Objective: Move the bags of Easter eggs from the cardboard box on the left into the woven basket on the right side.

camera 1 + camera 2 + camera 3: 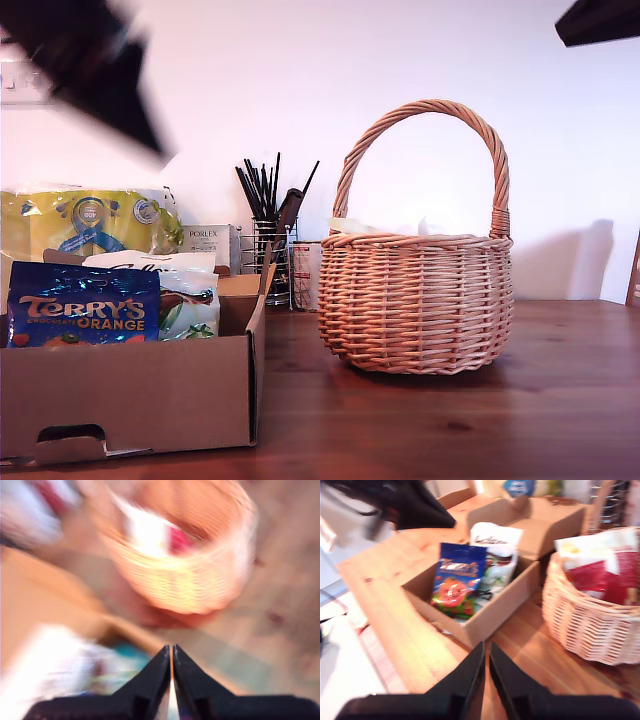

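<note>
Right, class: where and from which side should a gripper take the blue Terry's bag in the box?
Probably by its top edge, coming from above: the blue Terry's bag leans nearly upright in the open-topped cardboard box, whose walls block its lower part, with the white bag close behind.

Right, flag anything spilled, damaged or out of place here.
Nothing stands out. The blue bag and white bag lie in the cardboard box; a red bag is in the upright woven basket. No spills show.

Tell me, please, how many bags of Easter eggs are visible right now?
3: the blue Terry's bag and the white bag lie in the cardboard box; the red bag is already in the woven basket. Others might be hidden beneath.
</note>
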{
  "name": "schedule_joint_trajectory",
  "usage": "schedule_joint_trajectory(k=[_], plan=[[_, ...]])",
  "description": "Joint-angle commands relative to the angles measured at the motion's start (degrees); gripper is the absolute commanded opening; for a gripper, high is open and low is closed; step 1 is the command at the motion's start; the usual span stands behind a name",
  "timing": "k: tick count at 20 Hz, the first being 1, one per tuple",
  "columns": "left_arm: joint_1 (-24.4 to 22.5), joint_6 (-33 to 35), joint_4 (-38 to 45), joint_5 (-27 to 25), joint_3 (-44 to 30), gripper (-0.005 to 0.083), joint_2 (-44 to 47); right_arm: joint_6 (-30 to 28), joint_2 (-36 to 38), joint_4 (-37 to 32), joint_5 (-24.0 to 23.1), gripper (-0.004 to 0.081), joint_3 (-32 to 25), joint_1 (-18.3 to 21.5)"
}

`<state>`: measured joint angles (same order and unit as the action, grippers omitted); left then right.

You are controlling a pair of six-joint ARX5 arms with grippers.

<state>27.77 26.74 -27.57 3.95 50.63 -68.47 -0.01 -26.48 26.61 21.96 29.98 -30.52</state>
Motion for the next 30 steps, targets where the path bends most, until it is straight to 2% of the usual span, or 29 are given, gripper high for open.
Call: schedule_joint_trajectory(k=[1,2,3,4,10,13,15,18,20,24,28,30], plan=[[-1.5,5.1,-0.1,0.0,-1.5,0.0281,-1.7,0.2,0.2,-0.4,0.0,-0.0012,-1.0,-0.2],[-2.6,5.3,0.7,-0.3,-1.4,0.0515,-2.6,0.2,0.2,-0.4,0.0,-0.0012,-1.0,-0.2],[-3.7,5.9,0.9,-1.2,-1.4,0.0676,-3.6,0.2,0.2,-0.4,0.0,-0.0012,-1.0,-0.2],[-4.7,8.7,0.3,-1.7,-1.4,0.0728,-4.4,0.2,0.2,-0.4,0.0,-0.0012,-1.0,-0.2],[-10.7,12.8,0.0,-0.7,-1.4,0.0727,-9.8,0.2,0.2,-0.3,0.0,-0.0012,-1.0,-0.2],[-13.9,13.0,-0.1,1.2,-1.4,0.0726,-12.5,0.2,0.2,-0.3,0.0,-0.0012,-1.0,-0.2],[-15.2,12.7,-1.1,5.0,-1.4,0.0703,-13.7,0.2,0.2,-0.2,0.0,-0.0012,-1.0,-0.2],[-15.2,11.8,-5.1,13.4,-1.4,0.0625,-14.4,0.2,0.2,-0.2,0.0,-0.0012,-1.0,-0.2],[-14.2,10.6,-7.2,17.8,-1.4,0.062,-14.4,0.2,0.2,-0.2,0.0,-0.0012,-1.0,-0.2],[-11.7,7.1,-12.8,19.4,-1.4,0.062,-14.5,0.2,0.2,-0.2,0.0,-0.0012,-1.0,-0.2],[-10.4,4.5,-13.2,20.8,-1.4,0.0617,-16.6,0.2,0.2,-0.2,0.0,-0.0012,-1.0,-0.2],[-9.6,4.1,-13.1,21.1,-1.4,0.0569,-18.7,0.2,0.2,-0.2,0.0,-0.0012,-1.0,-0.2]])
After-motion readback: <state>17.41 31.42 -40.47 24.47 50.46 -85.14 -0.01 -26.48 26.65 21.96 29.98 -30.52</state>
